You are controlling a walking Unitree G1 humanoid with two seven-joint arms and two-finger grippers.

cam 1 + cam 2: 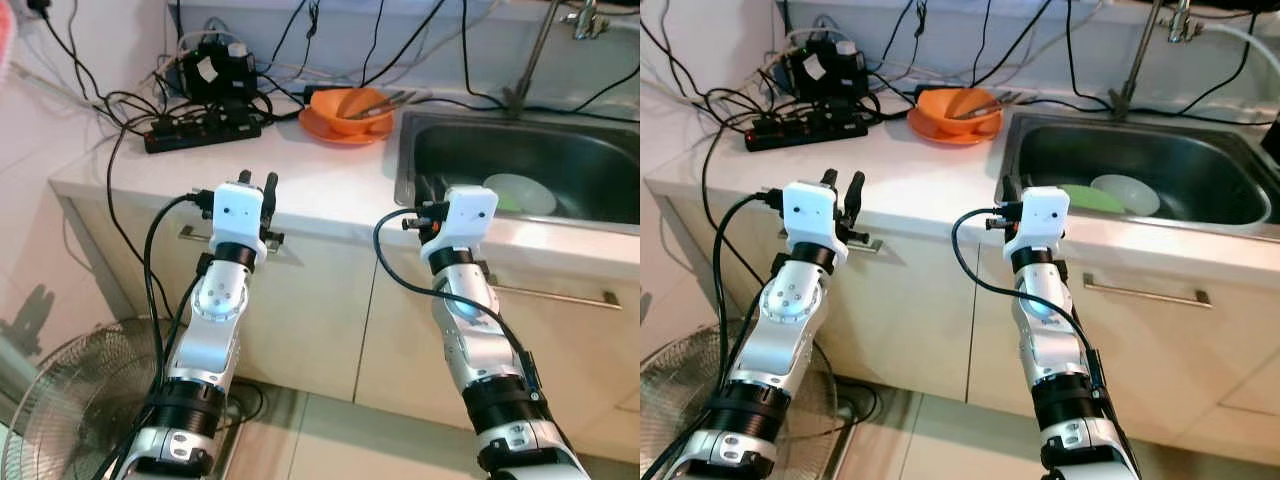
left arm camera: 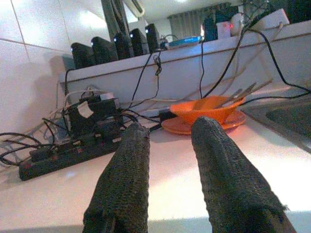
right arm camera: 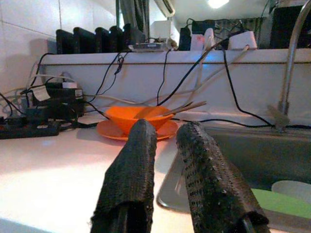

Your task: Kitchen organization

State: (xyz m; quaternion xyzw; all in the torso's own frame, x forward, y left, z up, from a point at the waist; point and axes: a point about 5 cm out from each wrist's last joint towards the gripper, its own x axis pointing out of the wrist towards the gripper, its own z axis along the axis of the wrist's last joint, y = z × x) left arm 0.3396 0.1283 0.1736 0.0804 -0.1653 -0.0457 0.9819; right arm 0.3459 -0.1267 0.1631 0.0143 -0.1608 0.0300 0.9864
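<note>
An orange bowl [image 1: 350, 108] holding a few metal utensils [image 1: 387, 102] sits on an orange plate [image 1: 335, 131] at the back of the white counter. To its right is the steel sink [image 1: 1012, 150], with a white bowl [image 1: 1127, 193] and a green plate [image 1: 1085, 197] lying inside. My left gripper [image 1: 258, 182] hovers at the counter's front edge, open and empty, pointing toward the orange bowl [image 2: 206, 109]. My right gripper [image 1: 1012, 187] is at the sink's front left corner, fingers slightly apart with nothing between them; the orange bowl [image 3: 138, 117] lies straight ahead of it.
A black power strip [image 1: 200, 132], a black adapter block [image 1: 215, 68] and tangled cables crowd the counter's back left. The faucet [image 1: 530, 60] rises behind the sink. Cabinet fronts with a metal handle [image 1: 555, 293] are below; a floor fan [image 1: 70, 400] stands at lower left.
</note>
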